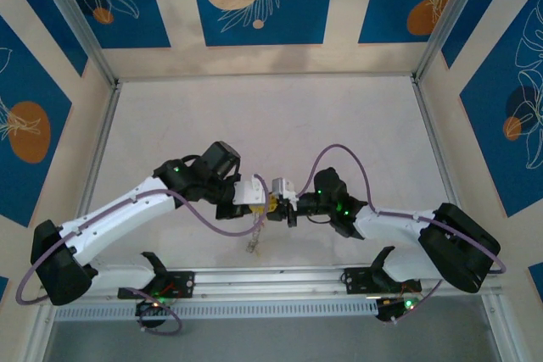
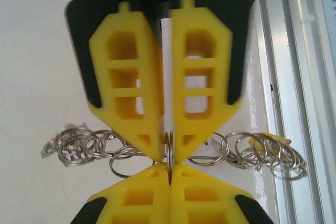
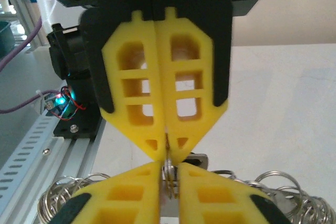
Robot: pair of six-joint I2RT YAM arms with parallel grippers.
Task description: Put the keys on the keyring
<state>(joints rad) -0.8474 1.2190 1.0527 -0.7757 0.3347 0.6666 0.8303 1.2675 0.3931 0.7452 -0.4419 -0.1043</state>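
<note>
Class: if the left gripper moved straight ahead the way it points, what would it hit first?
The left gripper would meet the right gripper first: their yellow fingertips stand tip to tip, seemingly almost touching, the left pinching the keyring, the right closing on it.

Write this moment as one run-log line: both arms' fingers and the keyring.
left fingers: shut on keyring | right fingers: closing on keyring | pose: tips facing each other

Left tool point(image 2: 167, 149) closed, right tool point(image 3: 167, 151) closing, tip to tip.
</note>
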